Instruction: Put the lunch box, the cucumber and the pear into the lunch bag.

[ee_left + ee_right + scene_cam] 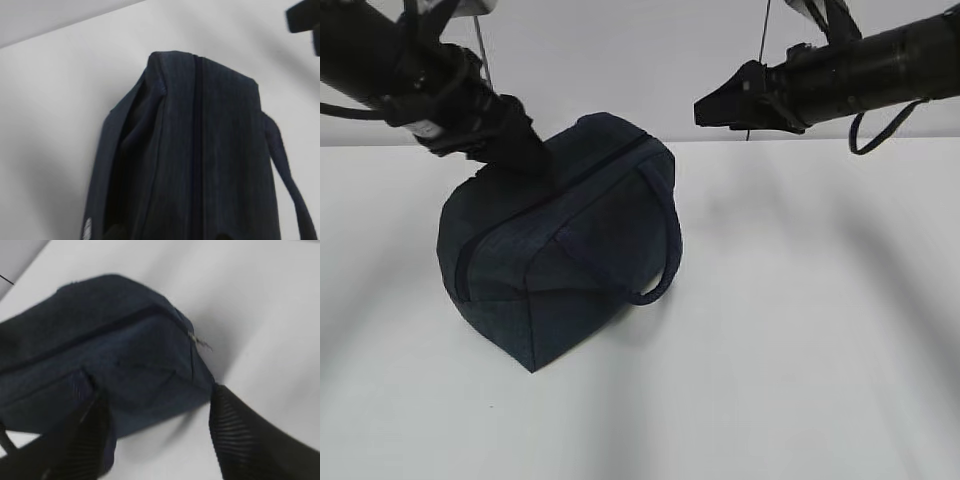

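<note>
The lunch bag (560, 240) is seen standing on the white table (800, 330), left of centre in the exterior view, one corner turned toward the camera; its zipper (570, 185) is run shut along the top ridge, and the looped strap handle (660, 240) is draped down the right face. The left gripper (515, 140) is pressed down against the bag's upper left end; it cannot be told just how far the jaws are parted, but nothing is gripped. In the left wrist view the bag's top is shown, the closed zipper line (197, 150) running straight up the frame, a fold of fabric sagging on the left. The right gripper (720, 105) is held in the air, above and to the right of the bag, well apart from it; in the right wrist view its two ribbed fingers (240, 435) are seen spread wide with nothing between them, the bag's end and a small metal pull (199, 341) lying below.
</note>
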Robot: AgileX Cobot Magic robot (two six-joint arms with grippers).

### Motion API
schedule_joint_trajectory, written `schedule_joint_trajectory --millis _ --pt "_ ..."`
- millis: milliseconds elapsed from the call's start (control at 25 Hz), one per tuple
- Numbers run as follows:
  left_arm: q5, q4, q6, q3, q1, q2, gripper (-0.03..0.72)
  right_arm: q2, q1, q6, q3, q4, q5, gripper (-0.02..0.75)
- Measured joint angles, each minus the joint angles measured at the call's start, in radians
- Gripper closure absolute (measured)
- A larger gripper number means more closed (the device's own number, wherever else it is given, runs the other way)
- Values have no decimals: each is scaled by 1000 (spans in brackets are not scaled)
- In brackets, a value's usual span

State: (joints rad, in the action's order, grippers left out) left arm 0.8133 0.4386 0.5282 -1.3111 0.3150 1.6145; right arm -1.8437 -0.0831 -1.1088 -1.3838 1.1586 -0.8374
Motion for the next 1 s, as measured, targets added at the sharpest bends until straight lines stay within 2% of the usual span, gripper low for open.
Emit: schedule_joint_trajectory --millis 80,200,400,720,840,1000 --pt "30 -125 -98 0 0 -57 359 55 -1 204 0 -183 -30 260" --pt "67 -240 -219 0 -1 -139 359 133 -6 484 0 -464 -119 281" --pt "90 -344 -312 38 -3 -281 362 283 -8 824 80 -751 -196 288" --pt "118 -391 -443 258 -3 -565 367 656 -10 1019 376 -1078 -214 352" --pt "122 -391 -490 357 -3 -692 374 804 -10 1061 464 -1159 -240 360" --pt "151 -400 -540 500 -3 -884 384 990 -10 1098 585 -1181 -262 362"
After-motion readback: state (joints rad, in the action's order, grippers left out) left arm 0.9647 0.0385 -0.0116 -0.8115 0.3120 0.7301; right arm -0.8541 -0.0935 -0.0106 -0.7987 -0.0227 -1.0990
